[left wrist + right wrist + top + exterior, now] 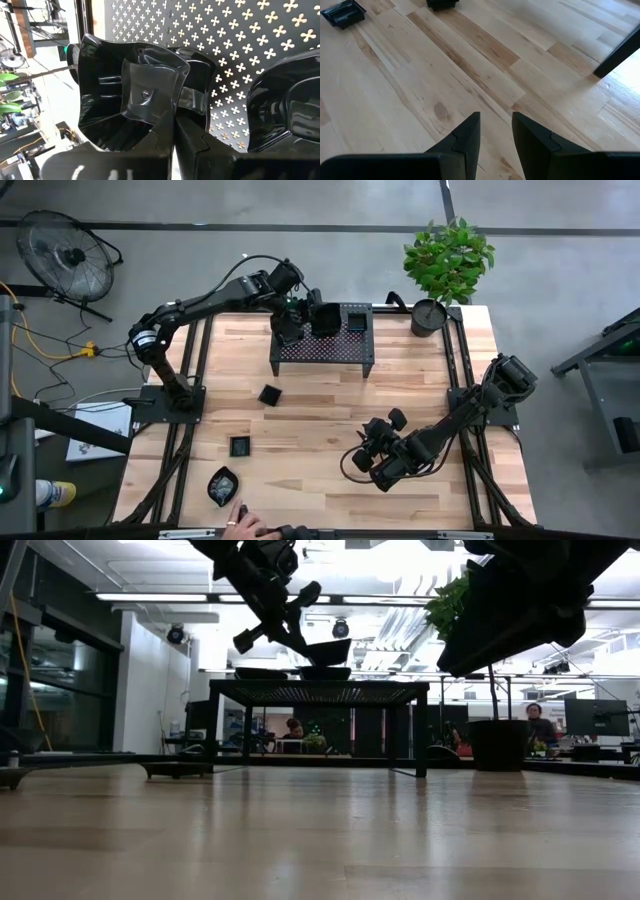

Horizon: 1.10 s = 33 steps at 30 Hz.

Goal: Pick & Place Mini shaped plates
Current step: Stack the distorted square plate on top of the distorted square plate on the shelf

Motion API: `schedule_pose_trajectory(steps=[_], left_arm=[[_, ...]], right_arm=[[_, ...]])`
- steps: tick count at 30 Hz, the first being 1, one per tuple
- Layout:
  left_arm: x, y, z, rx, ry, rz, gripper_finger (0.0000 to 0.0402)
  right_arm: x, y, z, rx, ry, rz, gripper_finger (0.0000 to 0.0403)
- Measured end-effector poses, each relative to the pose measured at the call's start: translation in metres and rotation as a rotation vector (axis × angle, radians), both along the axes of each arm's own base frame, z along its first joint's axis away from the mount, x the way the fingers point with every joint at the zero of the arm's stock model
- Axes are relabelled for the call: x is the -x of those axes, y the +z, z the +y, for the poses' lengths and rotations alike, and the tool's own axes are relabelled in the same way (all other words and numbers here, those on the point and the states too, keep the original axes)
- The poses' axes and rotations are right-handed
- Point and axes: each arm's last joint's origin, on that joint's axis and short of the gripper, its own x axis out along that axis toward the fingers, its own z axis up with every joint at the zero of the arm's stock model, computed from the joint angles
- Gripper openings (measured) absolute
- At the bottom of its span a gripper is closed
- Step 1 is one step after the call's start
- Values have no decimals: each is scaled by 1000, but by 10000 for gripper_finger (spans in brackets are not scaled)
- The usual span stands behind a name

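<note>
the left end effector (292, 310) hangs over the black perforated rack (322, 348) at the far side of the wooden counter (330, 430), its fingers clenched on the rim of a glossy wavy-edged mini plate (132, 95). in the low view that plate (328, 650) sits tilted just above the rack top, where other dark dishes (262, 672) already lie. three more mini plates rest on the counter's left half: a square one (270, 394) near the rack, another square one (240, 446) nearer the front, and a wavy one (222, 484) by the front edge, close to a person's hand (243, 524). the right end effector (380, 458) hovers low over bare wood on the right side, fingers (465, 135) slightly apart and grasping nothing.
</note>
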Motion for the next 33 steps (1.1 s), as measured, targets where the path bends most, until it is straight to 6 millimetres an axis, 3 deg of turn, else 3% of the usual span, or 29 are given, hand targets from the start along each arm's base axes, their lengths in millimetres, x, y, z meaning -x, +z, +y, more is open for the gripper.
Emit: schedule_pose_trajectory(steps=[5,16,33], left_arm=[[0,0,0,39,39,-5,5],[1,0,1,34,70,1,59],[1,0,2,31,138,9,63]], right_arm=[[0,0,0,-1,0,-1,108],[0,0,0,-5,0,-5,108],[0,0,0,-10,2,-1,108]])
